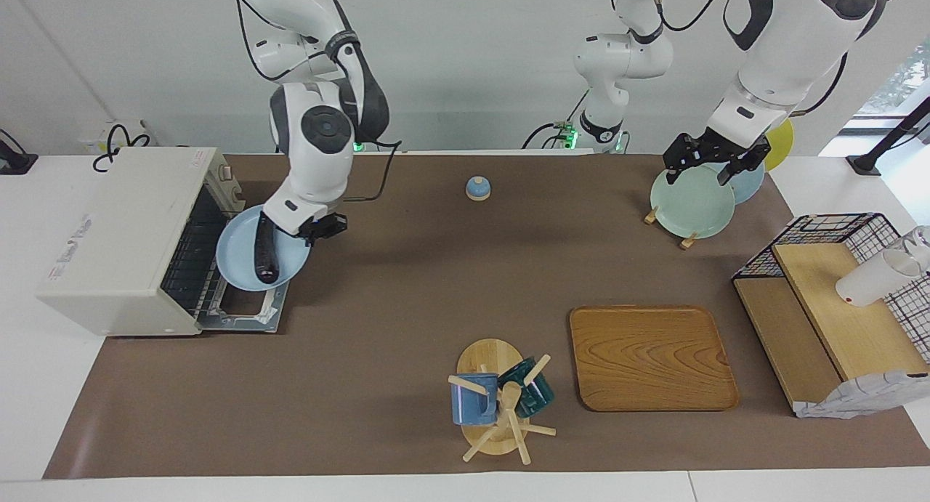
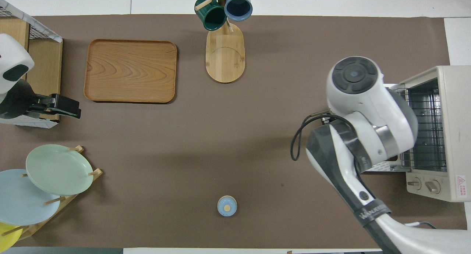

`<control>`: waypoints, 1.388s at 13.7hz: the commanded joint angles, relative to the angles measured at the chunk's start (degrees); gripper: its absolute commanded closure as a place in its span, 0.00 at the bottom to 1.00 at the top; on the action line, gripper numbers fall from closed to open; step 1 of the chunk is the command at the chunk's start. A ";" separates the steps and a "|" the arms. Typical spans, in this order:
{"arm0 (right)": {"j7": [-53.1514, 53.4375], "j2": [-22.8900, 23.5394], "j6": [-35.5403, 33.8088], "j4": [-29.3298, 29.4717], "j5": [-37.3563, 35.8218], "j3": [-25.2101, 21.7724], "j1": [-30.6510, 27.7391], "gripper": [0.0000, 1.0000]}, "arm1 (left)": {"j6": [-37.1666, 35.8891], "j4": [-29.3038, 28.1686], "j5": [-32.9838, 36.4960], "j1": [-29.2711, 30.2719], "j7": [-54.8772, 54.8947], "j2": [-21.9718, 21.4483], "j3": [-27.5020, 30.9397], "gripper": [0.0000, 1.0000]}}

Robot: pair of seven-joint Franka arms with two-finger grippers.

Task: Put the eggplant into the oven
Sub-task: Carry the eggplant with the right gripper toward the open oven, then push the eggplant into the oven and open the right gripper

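Though plated, eggplant: long, glossy, dark.

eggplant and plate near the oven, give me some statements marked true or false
1. The eggplant lies on a light blue plate. True.
2. The oven door is closed. False: it hangs open, and the plate is over it.
3. The right gripper is shut on the plate's rim. True.
4. The left gripper holds a mug. False: it is open and empty, over the plates in the rack.
5. The wooden tray carries the eggplant. False: nothing lies on the tray.
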 commanded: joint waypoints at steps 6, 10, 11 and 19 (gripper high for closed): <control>-14.06 -1.79 11.15 -8.57 -0.21 1.08 -13.17 1.00 | -0.03 0.45 0.84 -0.50 0.03 0.04 0.89 0.00; -14.33 -2.06 12.39 -9.37 0.41 1.08 -14.41 1.00 | 0.05 0.45 0.84 -0.50 0.03 0.04 0.89 0.00; -14.33 -2.06 12.31 -9.37 0.58 1.08 -14.59 1.00 | 0.05 0.45 0.84 -0.50 0.03 -0.04 0.89 0.00; -18.11 -2.06 6.96 -5.78 5.13 1.52 -13.71 0.77 | 0.05 0.45 0.84 -0.50 0.03 -0.04 0.89 0.00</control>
